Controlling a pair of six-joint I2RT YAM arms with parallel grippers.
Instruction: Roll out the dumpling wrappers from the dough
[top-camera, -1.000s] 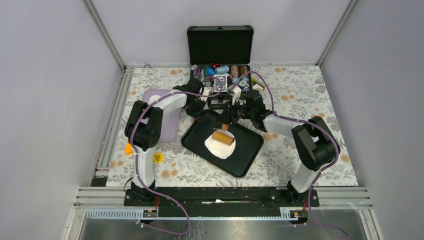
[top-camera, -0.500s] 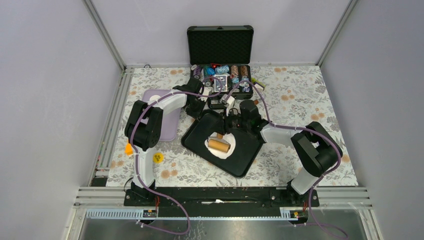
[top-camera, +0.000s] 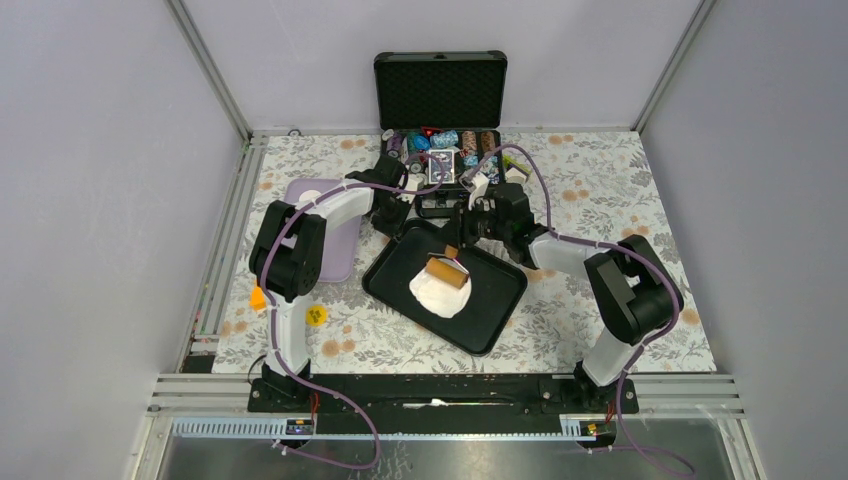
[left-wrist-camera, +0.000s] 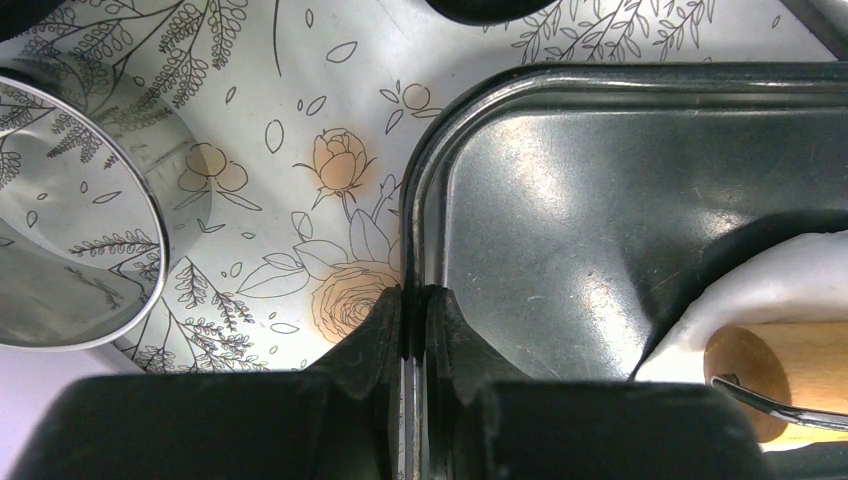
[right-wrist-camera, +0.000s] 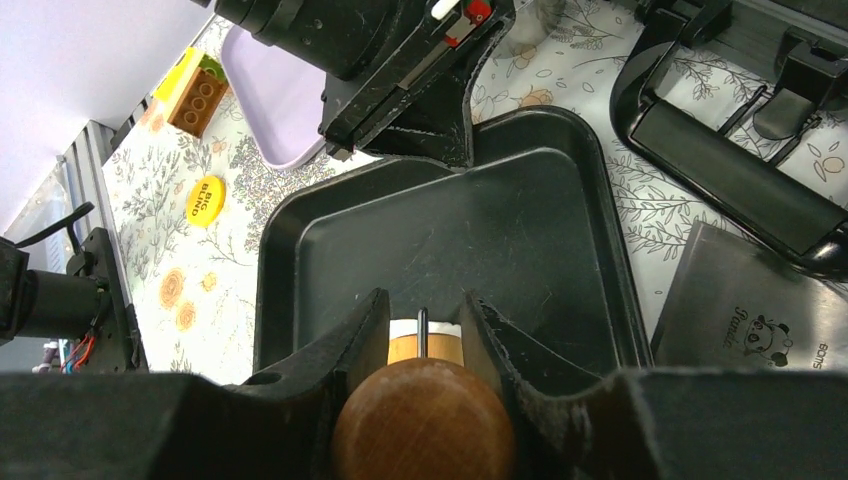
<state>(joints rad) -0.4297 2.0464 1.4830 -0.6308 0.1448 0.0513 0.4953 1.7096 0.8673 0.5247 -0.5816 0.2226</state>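
The dough (top-camera: 430, 297) is lying under the rolling pin (top-camera: 447, 273) that my right claw (right-wrist-camera: 422, 322) is gripping, just ahead of it; my left claw (left-wrist-camera: 414, 308) is pinching the tray (left-wrist-camera: 560, 200) rim.

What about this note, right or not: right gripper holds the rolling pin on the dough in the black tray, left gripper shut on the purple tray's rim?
Not quite. The left wrist view shows the left gripper shut on the rim of the black tray, not of the purple tray. The rest stands: the right gripper holds the rolling pin on the dough.
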